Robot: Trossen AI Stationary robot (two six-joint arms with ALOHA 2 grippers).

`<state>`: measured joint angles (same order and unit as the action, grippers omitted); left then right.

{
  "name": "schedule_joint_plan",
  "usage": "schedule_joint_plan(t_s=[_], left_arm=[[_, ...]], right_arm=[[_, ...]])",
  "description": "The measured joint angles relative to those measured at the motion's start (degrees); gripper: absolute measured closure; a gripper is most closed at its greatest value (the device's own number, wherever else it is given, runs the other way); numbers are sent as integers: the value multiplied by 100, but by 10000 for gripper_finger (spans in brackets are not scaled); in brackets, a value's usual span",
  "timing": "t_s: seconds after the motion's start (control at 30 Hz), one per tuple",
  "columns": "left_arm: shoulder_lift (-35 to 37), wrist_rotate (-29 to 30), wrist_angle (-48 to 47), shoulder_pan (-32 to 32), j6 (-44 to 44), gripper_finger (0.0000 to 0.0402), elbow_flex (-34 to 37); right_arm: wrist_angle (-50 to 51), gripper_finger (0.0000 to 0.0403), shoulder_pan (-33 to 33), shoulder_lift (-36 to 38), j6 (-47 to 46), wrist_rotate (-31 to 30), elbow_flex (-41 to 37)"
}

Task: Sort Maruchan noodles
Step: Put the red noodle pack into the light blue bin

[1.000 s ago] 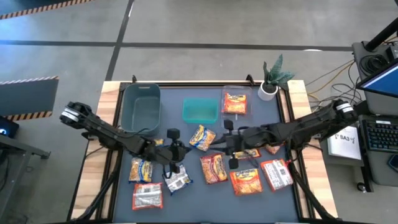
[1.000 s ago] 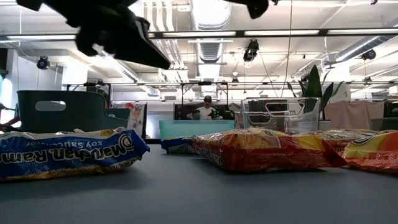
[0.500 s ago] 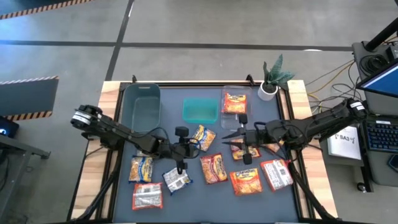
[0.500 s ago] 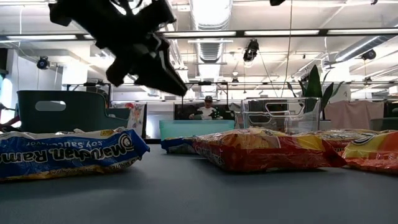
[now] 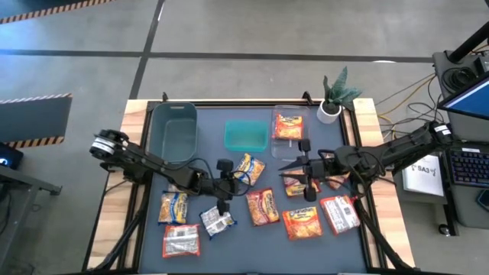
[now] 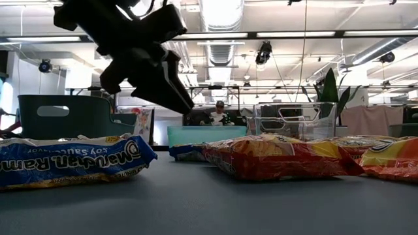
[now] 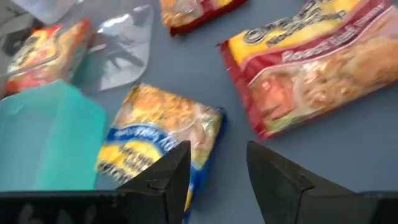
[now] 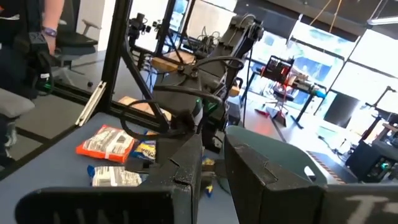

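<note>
1. While my left arm reaches in from the surface's 9 o'clock side, my left jaws hang above the middle of the surface, spread apart with nothing between them.
2. Just ahead of them, toward 1 o'clock, lies a yellow-and-blue packet (image 5: 248, 168). It is flat on the surface, and its long axis is tilted from about 7 o'clock to 1 o'clock.
3. In my left wrist view the same packet sits just beyond the gap in the jaws, beside the teal bin (image 7: 43, 137).
4. An orange-red packet (image 5: 262, 206) lies at 5 o'clock from my left jaws, its long axis running close to 12 to 6.
5. My right arm comes in from 3 o'clock. My right jaws are held above the surface right of centre, drawn close with only a slit, and I see no packet between them.
6. Below them an orange packet (image 5: 295, 186) lies on the surface; which way it points I cannot tell.
7. At 4 to 5 o'clock lie another orange-red packet (image 5: 302, 222) and a red-and-white packet (image 5: 341, 215), the first lengthwise roughly 9 to 3, the second roughly 12 to 6.
8. On the 8 o'clock side, a second yellow-and-blue packet (image 5: 173, 207) lies lengthwise 12 to 6. Close by are a tilted grey-white packet (image 5: 218, 221) and a red-and-white packet (image 5: 181, 242) lying 9 to 3.
9. Along the 12 o'clock edge stand the grey bin (image 5: 174, 114) and the teal bin. The clear bin (image 5: 276, 116) beside them holds one orange-red packet (image 5: 288, 126), lengthwise 9 to 3.
</note>
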<state>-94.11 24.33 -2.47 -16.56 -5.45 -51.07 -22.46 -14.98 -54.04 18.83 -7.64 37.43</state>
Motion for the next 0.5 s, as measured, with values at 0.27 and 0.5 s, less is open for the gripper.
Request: schedule_joint_plan(t_s=[0.27, 0.5], left_arm=[[-354, -584, 270, -19, -439, 263, -247], [-1078, -758, -567, -39, -1449, 212, -1336]], right_arm=[[33, 346, 0, 81, -26, 19, -35], [114, 346, 0, 123, -90, 19, -37]])
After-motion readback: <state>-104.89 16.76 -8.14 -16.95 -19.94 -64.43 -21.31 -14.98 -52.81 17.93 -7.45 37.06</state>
